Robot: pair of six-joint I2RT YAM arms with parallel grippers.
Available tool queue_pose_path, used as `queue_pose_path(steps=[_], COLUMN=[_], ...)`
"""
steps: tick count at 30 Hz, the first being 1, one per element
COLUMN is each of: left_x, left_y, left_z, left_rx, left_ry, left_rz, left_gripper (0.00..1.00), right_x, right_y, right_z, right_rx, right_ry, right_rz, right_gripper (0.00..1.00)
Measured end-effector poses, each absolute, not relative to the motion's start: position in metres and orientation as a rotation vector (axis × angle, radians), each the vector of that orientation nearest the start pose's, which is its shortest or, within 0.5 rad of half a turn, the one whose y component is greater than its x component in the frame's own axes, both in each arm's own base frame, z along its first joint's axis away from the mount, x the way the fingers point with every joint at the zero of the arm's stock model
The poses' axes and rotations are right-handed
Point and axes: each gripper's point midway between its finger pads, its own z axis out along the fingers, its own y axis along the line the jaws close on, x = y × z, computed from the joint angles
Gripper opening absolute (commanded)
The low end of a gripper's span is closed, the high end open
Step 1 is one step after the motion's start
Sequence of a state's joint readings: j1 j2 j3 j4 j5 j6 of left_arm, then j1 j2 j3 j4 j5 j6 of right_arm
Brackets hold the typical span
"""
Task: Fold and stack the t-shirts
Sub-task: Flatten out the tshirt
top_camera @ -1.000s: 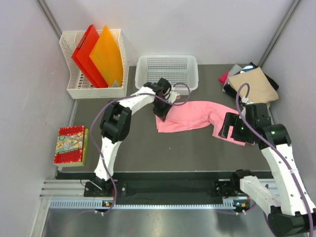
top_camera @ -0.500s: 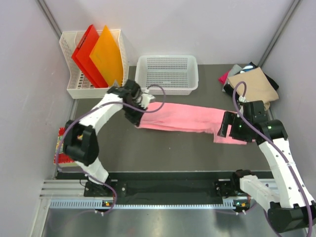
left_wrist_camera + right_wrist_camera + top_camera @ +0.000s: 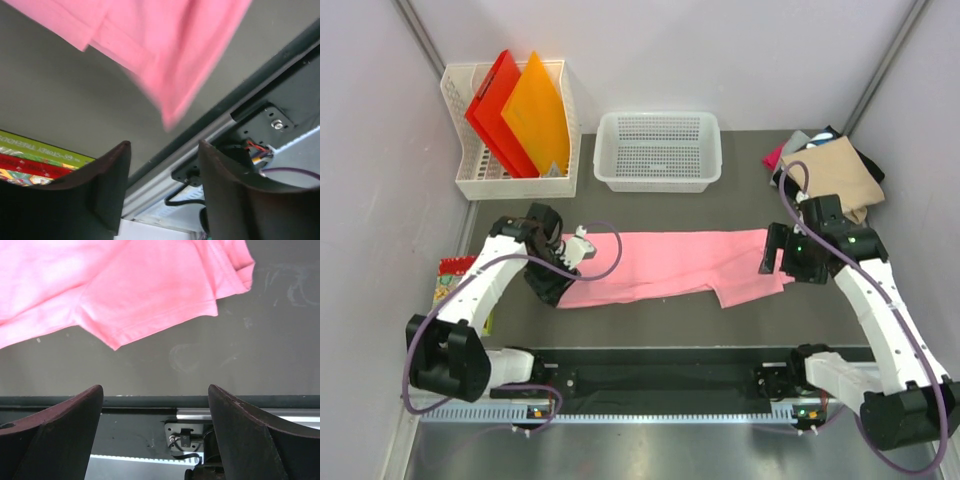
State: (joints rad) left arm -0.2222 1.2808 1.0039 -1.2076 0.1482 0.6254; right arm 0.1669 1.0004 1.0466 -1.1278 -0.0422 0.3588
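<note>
Appearing only overhead, folded t-shirts (image 3: 832, 168) lie beyond the pink t-shirt (image 3: 670, 265).

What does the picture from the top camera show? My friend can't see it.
A pink t-shirt lies flat across a dark table, the left gripper at its left end and the right gripper at its right end. Behind it are a white basket and a pile of folded shirts.

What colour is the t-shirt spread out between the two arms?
Plain light pink t-shirt, clearest in the top external view.
</note>
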Motion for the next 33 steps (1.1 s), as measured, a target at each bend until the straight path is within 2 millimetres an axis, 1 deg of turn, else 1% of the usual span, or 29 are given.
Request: queue_pose_path(steps=[2,3,4,7,9,11,13,18,21,23,24,25,28,31,33], left_x=[0.173,0.172,0.173,0.182,0.197,0.216,0.231,0.254,0.259,0.261,0.261,0.261,0.256,0.25,0.251], left_y=[-0.039,-0.039,-0.039,-0.043,-0.049,-0.055,-0.059,-0.064,-0.065,-0.065,-0.064,-0.063,-0.058,-0.049,-0.043], left_z=[0.105,0.105,0.106,0.114,0.121,0.123,0.115,0.083,0.069,0.065,0.063,0.06,0.049,0.04,0.038], left_rx=[1.264,1.263,1.262,1.258,1.245,1.218,1.189,1.151,1.146,1.142,1.141,1.14,1.135,1.117,1.088], left_ry=[2.763,2.765,2.762,2.759,2.744,2.726,2.726,2.78,2.81,2.81,2.809,2.808,2.828,2.857,2.865], left_rz=[-0.189,-0.189,-0.189,-0.202,-0.217,-0.222,-0.222,-0.227,-0.231,-0.225,-0.218,-0.21,-0.184,-0.162,-0.151], left_gripper=[0.68,0.81,0.83,0.83,0.82,0.79,0.76,0.68,0.64,0.6,0.55,0.54,0.52,0.52,0.52], right_x=[0.2,0.203,0.206,0.217,0.226,0.233,0.241,0.257,0.265,0.273,0.278,0.283,0.298,0.305,0.307], right_y=[0.052,0.05,0.048,0.044,0.042,0.041,0.039,0.028,0.021,0.018,0.017,0.015,0.012,0.012,0.011], right_z=[0.164,0.161,0.158,0.147,0.138,0.13,0.122,0.105,0.101,0.105,0.107,0.111,0.122,0.126,0.126], right_rx=[0.25,0.254,0.256,0.257,0.255,0.257,0.255,0.254,0.265,0.281,0.288,0.298,0.317,0.324,0.329], right_ry=[2.675,2.683,2.689,2.716,2.734,2.749,2.761,2.772,2.772,2.755,2.742,2.724,2.673,2.648,2.642], right_rz=[0.194,0.174,0.152,0.095,0.064,0.041,0.008,-0.098,-0.145,-0.159,-0.161,-0.161,-0.156,-0.15,-0.149], right_gripper=[0.87,0.87,0.87,0.86,0.85,0.84,0.84,0.84,0.83,0.83,0.83,0.83,0.83,0.82,0.83])
